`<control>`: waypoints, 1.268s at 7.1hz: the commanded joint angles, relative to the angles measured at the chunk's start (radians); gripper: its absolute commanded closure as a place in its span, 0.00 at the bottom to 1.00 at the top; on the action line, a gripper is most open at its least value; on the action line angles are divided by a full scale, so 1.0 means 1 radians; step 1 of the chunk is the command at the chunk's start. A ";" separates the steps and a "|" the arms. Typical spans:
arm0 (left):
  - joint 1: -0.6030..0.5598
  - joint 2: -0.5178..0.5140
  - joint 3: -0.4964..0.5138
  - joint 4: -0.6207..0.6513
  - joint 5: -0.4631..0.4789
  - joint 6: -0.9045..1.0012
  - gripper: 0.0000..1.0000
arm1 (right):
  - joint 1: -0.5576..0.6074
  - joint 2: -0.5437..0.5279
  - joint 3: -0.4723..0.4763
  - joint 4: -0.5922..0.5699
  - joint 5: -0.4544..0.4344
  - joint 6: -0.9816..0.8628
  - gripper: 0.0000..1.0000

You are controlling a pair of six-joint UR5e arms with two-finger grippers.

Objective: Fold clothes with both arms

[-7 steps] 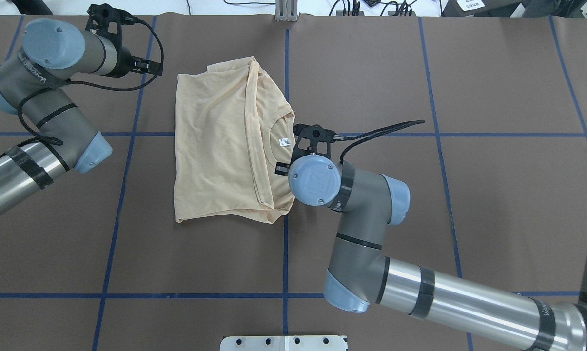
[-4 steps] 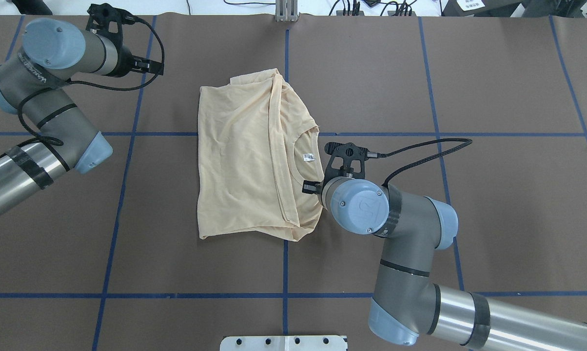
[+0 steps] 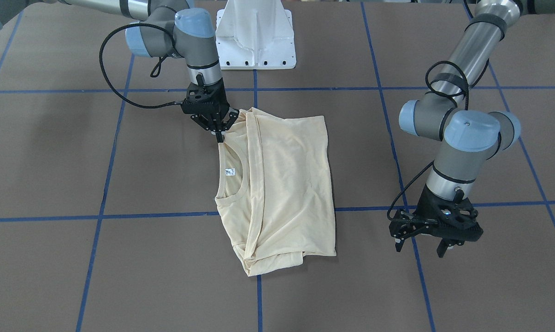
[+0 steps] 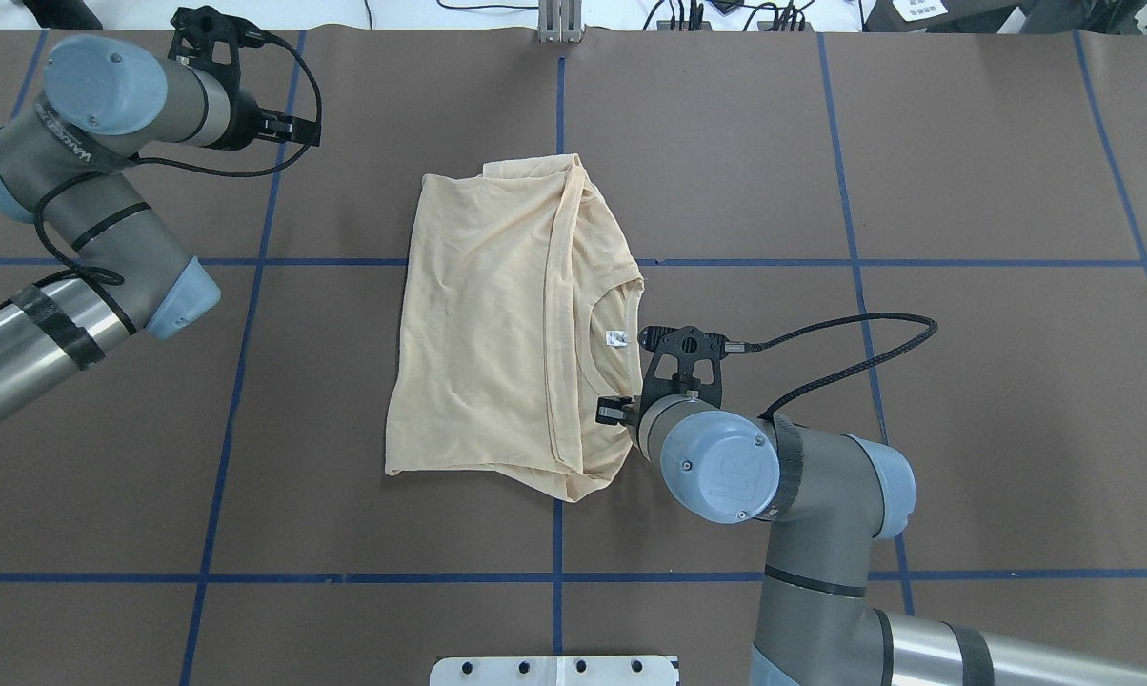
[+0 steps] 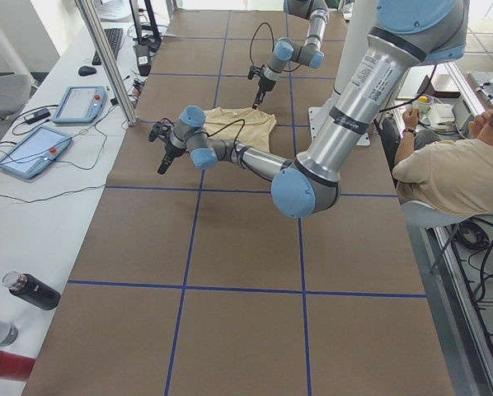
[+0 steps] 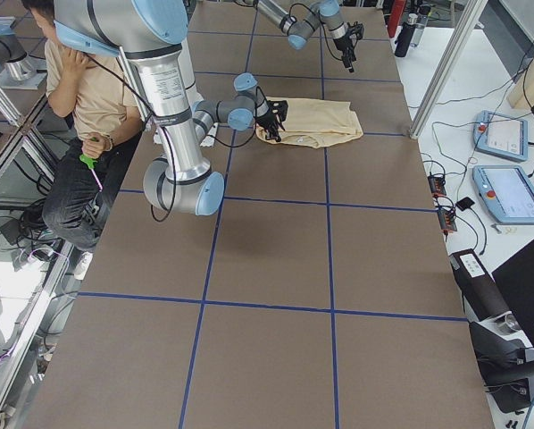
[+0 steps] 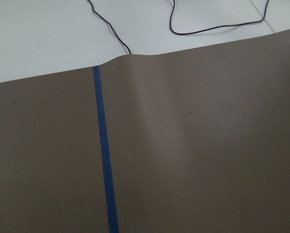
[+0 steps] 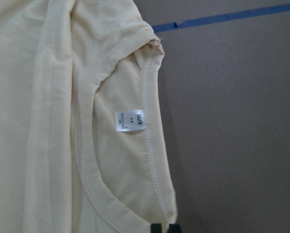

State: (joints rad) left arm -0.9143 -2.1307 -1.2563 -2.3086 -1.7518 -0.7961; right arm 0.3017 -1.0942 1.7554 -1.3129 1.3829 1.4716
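Observation:
The cream-yellow T-shirt (image 4: 488, 314) lies folded at the table's middle, its neck opening and white label (image 4: 616, 336) towards the right arm. The navy print is hidden. In the front view my right gripper (image 3: 219, 134) is shut on the shirt's (image 3: 286, 184) edge beside the collar. The right wrist view shows its closed fingertips (image 8: 163, 228) pinching the ribbed neck edge below the label (image 8: 130, 120). In the overhead view the right wrist hides this gripper. My left gripper (image 3: 420, 247) is open and empty, a hand's width above the table, well clear of the shirt. It also shows in the overhead view (image 4: 299, 131).
The white pedestal base (image 3: 255, 37) stands at the robot's edge of the table. Blue tape lines (image 4: 554, 572) cross the brown mat. The right wrist's black cable (image 4: 850, 348) loops beside the shirt. A seated operator (image 5: 453, 165) and a bench with tablets (image 5: 32, 148) flank the table.
My right gripper has dragged the shirt by its collar edge rightward and toward the robot in the overhead view. The shirt slid along and turned slightly. The left arm has not moved.

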 commanded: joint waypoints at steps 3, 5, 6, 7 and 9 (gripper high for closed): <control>0.000 0.000 -0.008 0.000 -0.002 0.000 0.00 | 0.095 0.274 -0.127 -0.244 0.040 -0.097 0.00; 0.000 0.000 -0.012 0.000 -0.002 0.000 0.00 | 0.131 0.442 -0.375 -0.250 0.062 -0.158 0.00; 0.000 0.003 -0.018 0.000 -0.002 0.000 0.00 | 0.135 0.476 -0.448 -0.282 0.068 -0.186 0.00; 0.000 0.005 -0.020 0.000 -0.003 0.000 0.00 | 0.140 0.523 -0.492 -0.348 0.076 -0.212 0.00; 0.005 0.005 -0.020 0.000 -0.003 0.000 0.00 | 0.149 0.585 -0.571 -0.367 0.077 -0.272 0.00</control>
State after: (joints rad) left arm -0.9120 -2.1265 -1.2757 -2.3087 -1.7547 -0.7961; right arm 0.4447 -0.5444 1.2308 -1.6668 1.4587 1.2415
